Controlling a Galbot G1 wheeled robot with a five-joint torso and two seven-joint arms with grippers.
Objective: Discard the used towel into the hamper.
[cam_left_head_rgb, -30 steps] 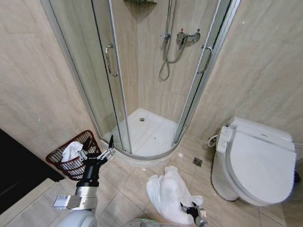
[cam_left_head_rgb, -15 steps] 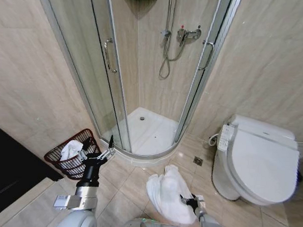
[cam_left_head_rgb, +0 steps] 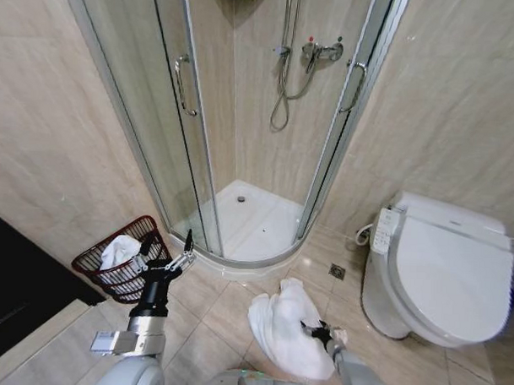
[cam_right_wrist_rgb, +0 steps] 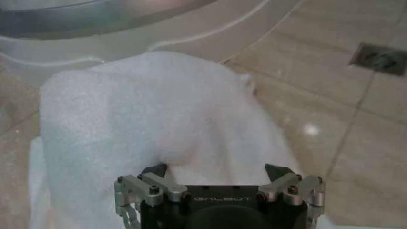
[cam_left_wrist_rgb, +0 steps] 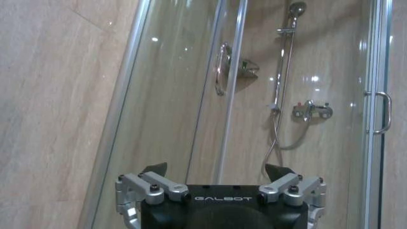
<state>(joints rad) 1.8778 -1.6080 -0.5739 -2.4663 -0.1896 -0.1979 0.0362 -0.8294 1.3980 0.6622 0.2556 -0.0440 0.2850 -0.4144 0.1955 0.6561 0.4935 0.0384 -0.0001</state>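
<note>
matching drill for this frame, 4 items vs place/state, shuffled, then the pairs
Items:
1. hamper
2. towel on the floor
3. left gripper
4. right gripper

Places/states:
A. open, raised beside the shower door
B. against the wall, white cloth inside
C. open, low over the crumpled towel
D. heaped on the tiles near the toilet

Pairs: 1-B, 2-D, 3-A, 4-C

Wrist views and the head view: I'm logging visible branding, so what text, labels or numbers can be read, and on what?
"GALBOT" on the body of the left gripper, left wrist view.
"GALBOT" on the body of the right gripper, right wrist view, above the towel.
Markings on the toilet's side control panel: too small to read.
The hamper and the shower mixer bear no readable text.
</note>
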